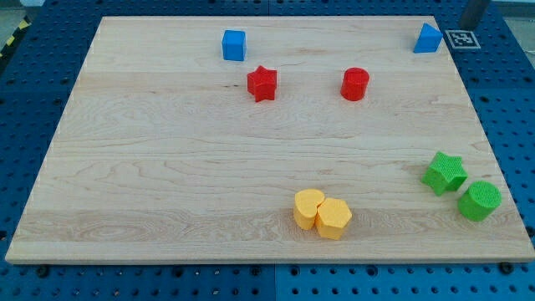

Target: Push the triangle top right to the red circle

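Note:
The blue triangle (428, 38) sits at the board's top right corner. The red circle (355, 84), a short cylinder, stands to its lower left, well apart from it. A dark rod comes in at the view's top right edge. My tip (473, 26) is just off the board, a little to the right of and above the blue triangle, and does not touch it.
A blue cube (234, 45) and a red star (262, 84) lie left of the red circle. A green star (444, 173) and a green circle (480, 201) sit at the right edge. Two yellow blocks (308, 208) (333, 219) touch near the bottom. A black-and-white tag (461, 38) lies off the top right corner of the wooden board (167, 167).

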You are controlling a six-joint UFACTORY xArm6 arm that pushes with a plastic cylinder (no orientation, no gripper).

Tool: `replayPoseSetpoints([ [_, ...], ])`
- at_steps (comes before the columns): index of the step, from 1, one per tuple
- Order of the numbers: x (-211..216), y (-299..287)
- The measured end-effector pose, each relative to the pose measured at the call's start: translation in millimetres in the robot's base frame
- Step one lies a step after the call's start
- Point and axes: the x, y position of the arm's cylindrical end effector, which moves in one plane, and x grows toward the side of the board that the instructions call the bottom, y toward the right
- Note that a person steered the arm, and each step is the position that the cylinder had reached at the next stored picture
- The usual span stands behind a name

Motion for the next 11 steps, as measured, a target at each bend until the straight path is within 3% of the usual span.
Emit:
replayPoseSetpoints([
  [2,29.2,-33.7],
  [5,29.3,-121.4],
  [7,69.4,-122.3],
  [11,71.2,-132.3],
])
